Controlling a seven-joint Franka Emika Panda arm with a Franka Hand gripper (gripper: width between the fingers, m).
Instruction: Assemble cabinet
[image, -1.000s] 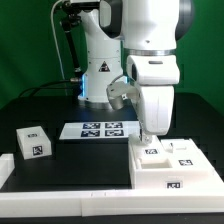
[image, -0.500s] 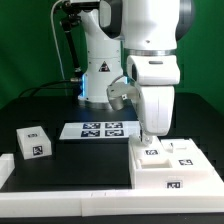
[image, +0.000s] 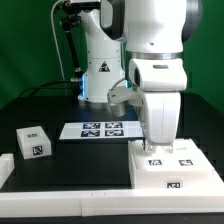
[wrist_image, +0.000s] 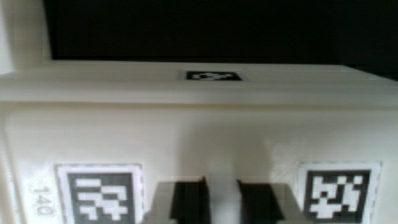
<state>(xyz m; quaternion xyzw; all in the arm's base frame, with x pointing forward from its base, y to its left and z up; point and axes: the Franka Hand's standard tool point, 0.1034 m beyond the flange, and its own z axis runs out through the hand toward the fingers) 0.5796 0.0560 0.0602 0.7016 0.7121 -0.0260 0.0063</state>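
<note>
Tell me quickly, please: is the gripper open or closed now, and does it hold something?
Gripper: down at the cabinet; open, closed or holding cannot be told, because the wrist view is blurred.

white arm (image: 160, 70) hiding the gripper (wrist_image: 217, 190) and part of the cabinet (image: 185, 172) in the exterior view, wrist view blurring, fingers (wrist_image: 183, 202) and marker tags (wrist_image: 100, 195) running off the edge

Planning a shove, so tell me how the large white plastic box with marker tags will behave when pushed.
The large white plastic box looks rigid, with flat faces and straight edges, so it probably moves as one piece. It sits low and wide on the black table, so it likely slides rather than tips. Its smooth faces may slip.
</note>
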